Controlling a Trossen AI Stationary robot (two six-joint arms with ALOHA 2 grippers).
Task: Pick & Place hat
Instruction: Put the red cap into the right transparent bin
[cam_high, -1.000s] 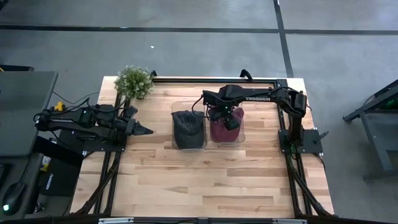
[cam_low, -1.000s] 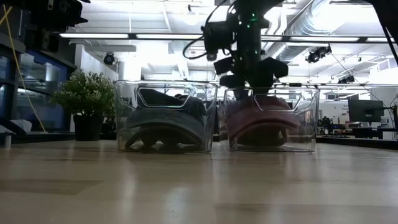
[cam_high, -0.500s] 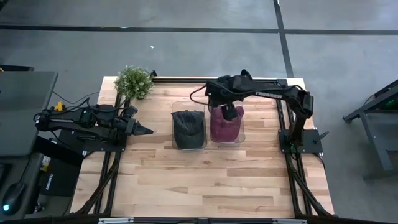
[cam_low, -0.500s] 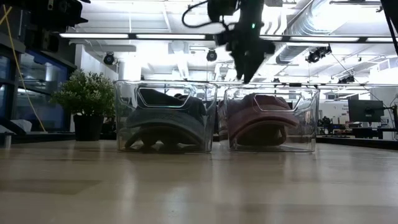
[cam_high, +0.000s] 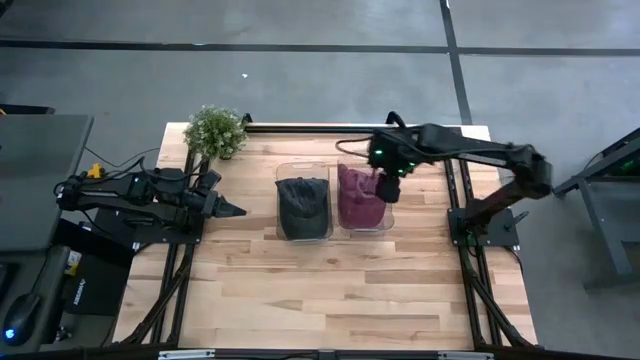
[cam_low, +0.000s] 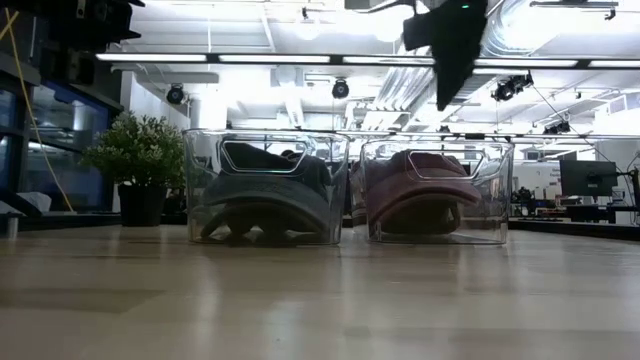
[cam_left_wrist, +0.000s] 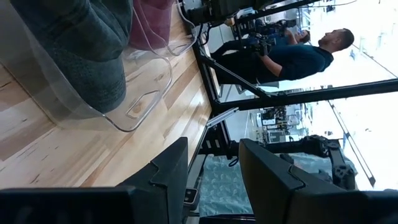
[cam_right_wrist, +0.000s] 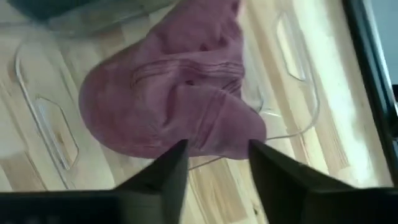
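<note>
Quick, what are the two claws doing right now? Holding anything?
Left gripper: open, empty, parked at the table's left edge.
Right gripper: open, empty, above the red hat in its bin.

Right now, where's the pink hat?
In the high view the pink hat lies inside the right-hand clear bin, beside the bin holding the dark hat, with the right end effector above its right edge.

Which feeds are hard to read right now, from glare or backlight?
Low view: bright ceiling lights turn the right gripper into a silhouette above the bins. Left wrist view: the far room is washed out white. High view is evenly lit; the maroon hat reads clearly.
</note>
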